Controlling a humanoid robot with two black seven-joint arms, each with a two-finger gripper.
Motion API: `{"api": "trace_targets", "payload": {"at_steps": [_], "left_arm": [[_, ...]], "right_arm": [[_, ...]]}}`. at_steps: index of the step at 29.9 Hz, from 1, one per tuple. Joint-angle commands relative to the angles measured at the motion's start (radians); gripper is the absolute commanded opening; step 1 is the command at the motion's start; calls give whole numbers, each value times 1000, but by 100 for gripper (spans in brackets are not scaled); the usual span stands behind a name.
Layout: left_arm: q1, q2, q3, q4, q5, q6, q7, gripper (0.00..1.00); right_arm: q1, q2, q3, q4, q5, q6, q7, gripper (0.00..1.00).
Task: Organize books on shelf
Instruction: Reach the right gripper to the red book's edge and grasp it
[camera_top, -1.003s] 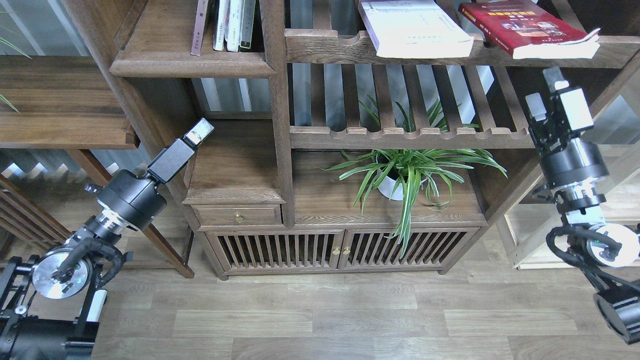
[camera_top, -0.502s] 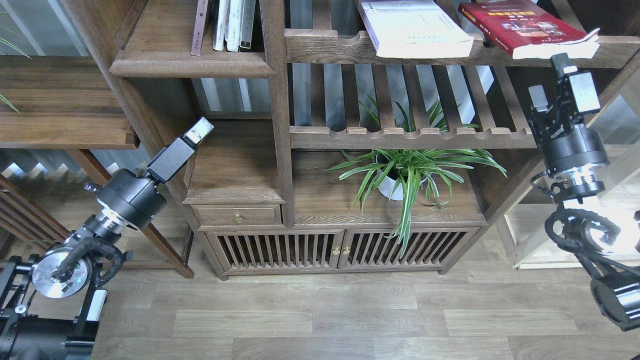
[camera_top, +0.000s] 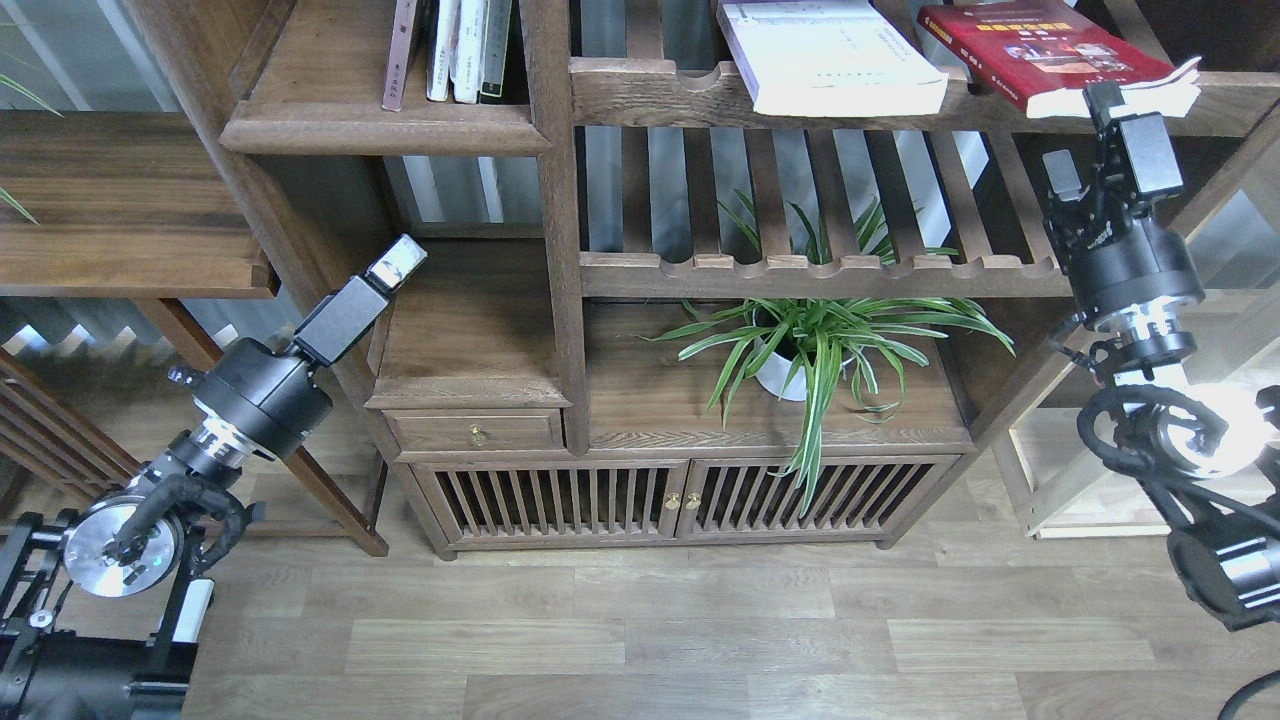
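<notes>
The right gripper (camera_top: 1083, 135) is raised just below the red book (camera_top: 1040, 48), its fingers spread apart and empty. That book and the white book (camera_top: 830, 55) lie flat on the upper slatted rack (camera_top: 650, 92). The left gripper (camera_top: 398, 262) hangs beside the bookcase; whether it is open I cannot tell.

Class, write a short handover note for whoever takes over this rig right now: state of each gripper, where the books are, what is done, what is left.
Right gripper: open, empty, raised just below the red book.
Left gripper: low by the bookcase's left side, holding nothing; open or shut cannot be told.
Books: the red book and the white book lie flat on the top slatted rack, overhanging its front rail. A few books stand upright on the solid shelf, upper left.
Done: nothing gripped yet.
Left: probably grasp the red book, then the white one, and stand both on the solid shelf.
</notes>
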Motion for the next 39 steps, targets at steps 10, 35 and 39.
{"api": "trace_targets", "payload": {"at_steps": [10,35,39], "left_arm": [[8,0,-17,-1,-2,-26,0,99],[13,0,-18,-1,-6,-37,0,99],[13,0,-23,-1,-6,-37,0,99]], "right_arm": [[24,10,14,-43,8,-37,0,100],[76,16,12,-72,7,-63,0,100],[94,16,14,-86,7,-82,0,100]]}}
